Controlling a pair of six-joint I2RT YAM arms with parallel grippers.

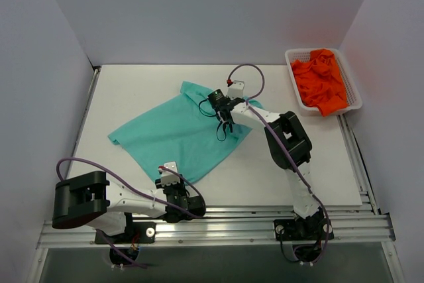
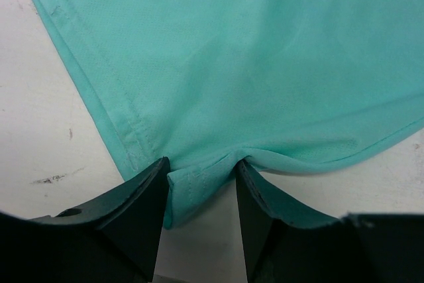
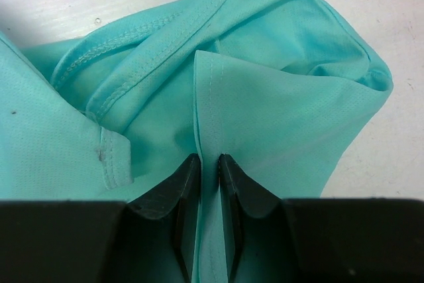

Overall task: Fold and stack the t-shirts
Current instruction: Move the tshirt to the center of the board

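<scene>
The teal-green t-shirt [image 1: 179, 134] lies spread and slanted across the middle of the table. Its far end is bunched. My right gripper [image 1: 224, 118] is at that far right end. In the right wrist view it [image 3: 209, 158] is shut on a raised fold of the teal cloth [image 3: 285, 117], beside the stitched neckband. My left gripper [image 1: 173, 183] is at the shirt's near corner. In the left wrist view it [image 2: 201, 164] is open, and the hem corner [image 2: 192, 187] lies between the fingers on the table. Orange t-shirts [image 1: 321, 81] lie crumpled in a basket at the far right.
The white basket [image 1: 291, 77] stands at the table's far right corner, against the right wall. White walls close the left, back and right sides. A metal rail [image 1: 218, 226] runs along the near edge by the arm bases.
</scene>
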